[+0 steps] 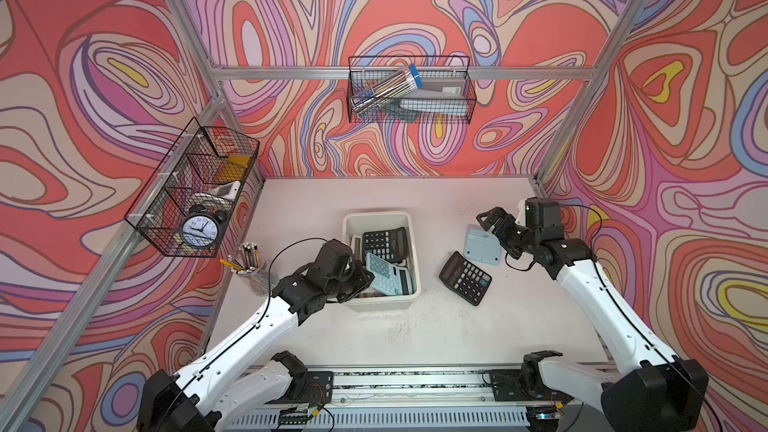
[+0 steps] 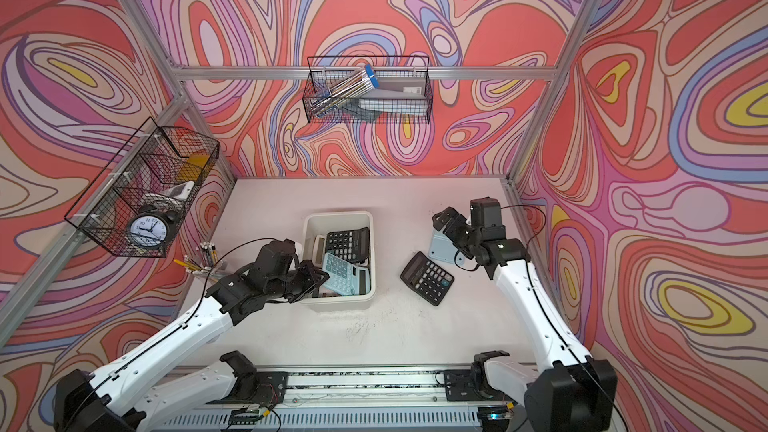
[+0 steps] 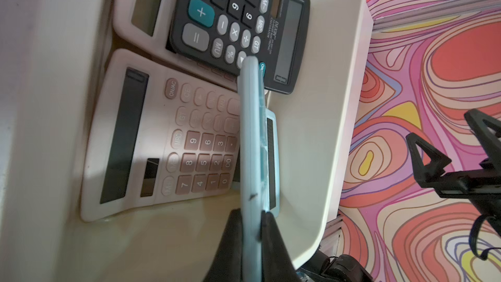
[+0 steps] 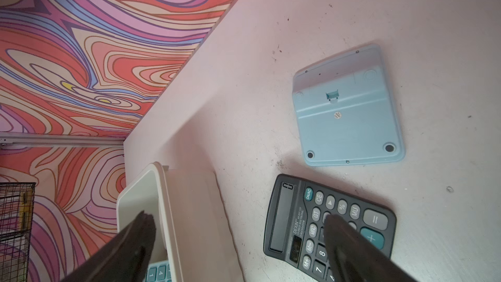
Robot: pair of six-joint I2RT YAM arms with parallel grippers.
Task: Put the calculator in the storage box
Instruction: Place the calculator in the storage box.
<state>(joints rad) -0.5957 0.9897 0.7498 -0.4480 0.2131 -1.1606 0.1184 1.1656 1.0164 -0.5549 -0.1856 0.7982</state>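
The cream storage box (image 1: 376,217) stands mid-table. My left gripper (image 1: 368,278) is shut on the edge of a light blue calculator (image 1: 388,278), which is tilted over the box's near half. In the left wrist view both fingers pinch its thin edge (image 3: 250,145). Inside the box lie a black calculator (image 3: 238,17) and a pink calculator (image 3: 162,142). To the right of the box, another black calculator (image 1: 465,278) lies face up and a light blue one (image 1: 482,245) lies face down. My right gripper (image 1: 490,218) hangs open above them, holding nothing.
A clear cup of pencils (image 1: 251,261) stands left of the box. A black wire basket with an alarm clock (image 1: 199,230) hangs on the left frame. Another wire basket (image 1: 409,91) hangs on the back rail.
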